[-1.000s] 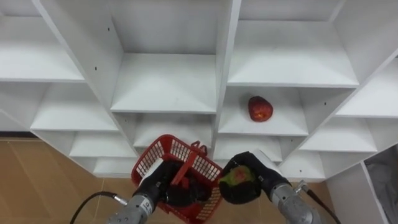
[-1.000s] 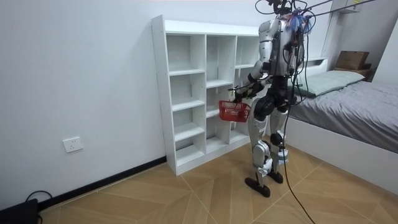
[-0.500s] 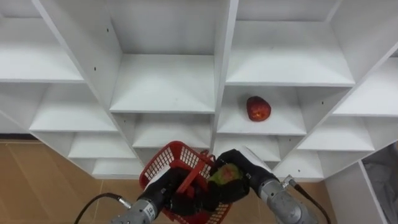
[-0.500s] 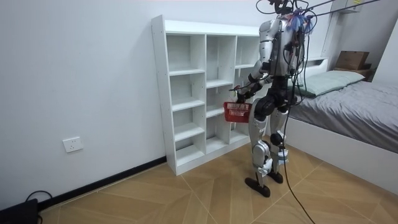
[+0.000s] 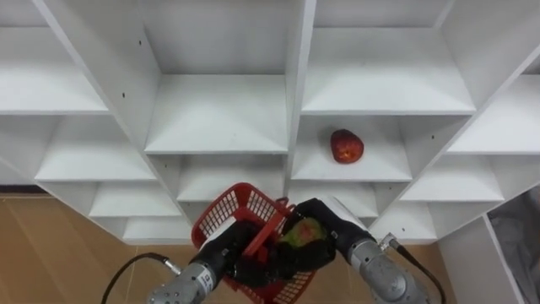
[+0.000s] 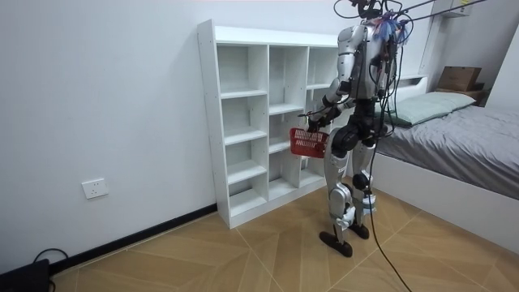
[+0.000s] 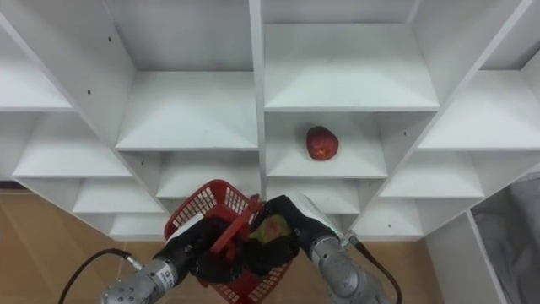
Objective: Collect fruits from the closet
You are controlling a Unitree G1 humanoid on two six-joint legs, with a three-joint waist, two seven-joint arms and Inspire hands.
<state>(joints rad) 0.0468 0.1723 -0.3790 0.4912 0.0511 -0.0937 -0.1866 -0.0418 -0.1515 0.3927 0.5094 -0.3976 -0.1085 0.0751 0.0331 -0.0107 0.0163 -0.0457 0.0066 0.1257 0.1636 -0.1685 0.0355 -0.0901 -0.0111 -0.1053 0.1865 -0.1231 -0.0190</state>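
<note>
- In the red plastic mesh basket (image 5: 221, 221), at its right rim: greenish-red round fruit (image 5: 297, 234), w/ right hand (image 5: 327, 226) curled round it.
- Near side: left hand (image 5: 226, 253) gripped the basket's handle.
- Farther off, a dark red apple (image 5: 346, 146) lay on the white shelf unit (image 5: 219, 118), right of the centre divider.

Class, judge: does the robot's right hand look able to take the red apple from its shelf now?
Probably not yet: the right hand is curled round a greenish fruit over the red basket. The red apple itself lies alone in an open compartment, nothing before it.
</note>
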